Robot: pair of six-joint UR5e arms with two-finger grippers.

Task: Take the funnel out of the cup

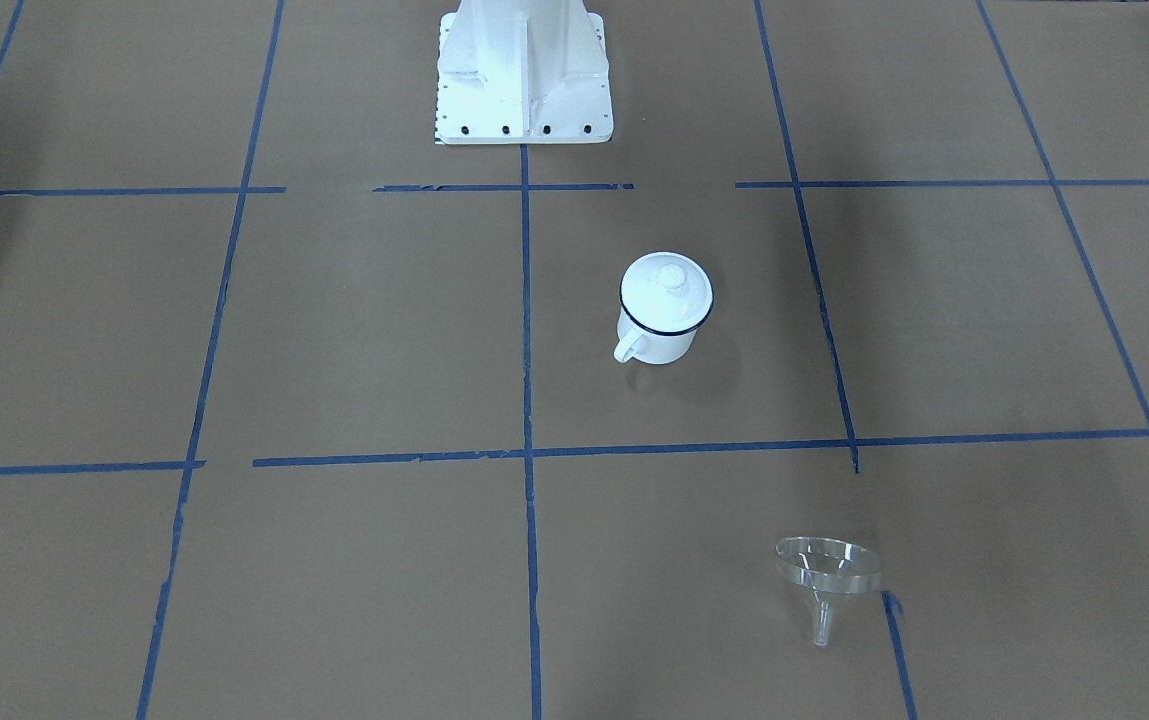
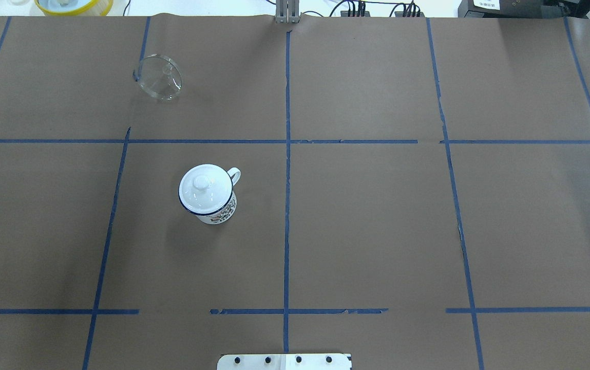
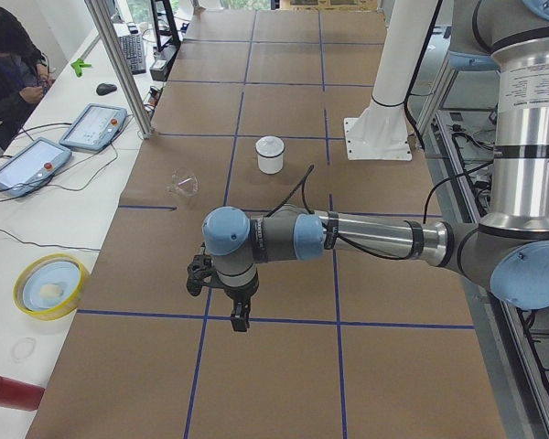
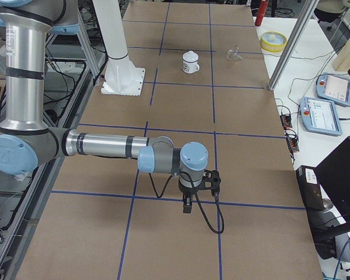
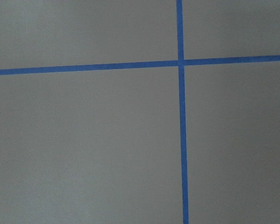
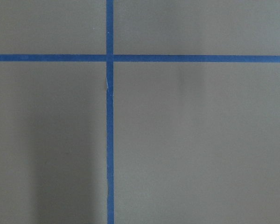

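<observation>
The cup (image 1: 656, 338) is a white enamel mug with a dark blue rim, upright near the table's middle, with a white domed lid (image 1: 667, 288) on it. It also shows in the overhead view (image 2: 219, 213). The clear funnel (image 1: 827, 570) lies on its side on the brown paper, well apart from the cup, toward the operators' edge (image 2: 159, 78). My left gripper (image 3: 241, 320) hangs over the table's left end, far from both. My right gripper (image 4: 188, 205) hangs over the right end. Both show only in the side views, so I cannot tell whether they are open or shut.
The white robot base (image 1: 524, 85) stands at the robot's edge. Blue tape lines cross the brown paper. A yellow-rimmed bowl (image 3: 48, 285), two tablets (image 3: 93, 125) and a seated operator (image 3: 9, 64) are on the side bench beyond the table's far edge.
</observation>
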